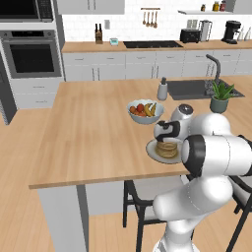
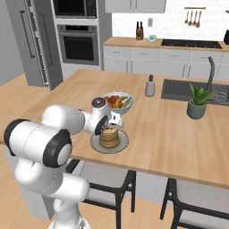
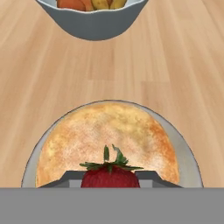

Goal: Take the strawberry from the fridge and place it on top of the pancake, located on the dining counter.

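Currently the strawberry (image 3: 110, 176) is being pinched between the two dark finger tips of the gripper (image 3: 110, 178), leafy cap facing away from the hand, and is being held directly above the pancake (image 3: 107, 142). In the hand view the berry is being kept over the near half of the tan stack, so a release would likely land it on the top pancake and not on the grey plate (image 3: 187, 158). Whether the berry is already touching the stack cannot be told. Seen from the base views, the gripper (image 2: 108, 123) is being hung just over the pancake (image 2: 109, 137), which is sitting on the dining counter (image 1: 88, 133) near its front edge. A fruit bowl (image 1: 145, 111) is standing just beyond the plate, close enough that any forward drift is worth watching. Placement is judged nearly done; only lowering and opening appear to be left.
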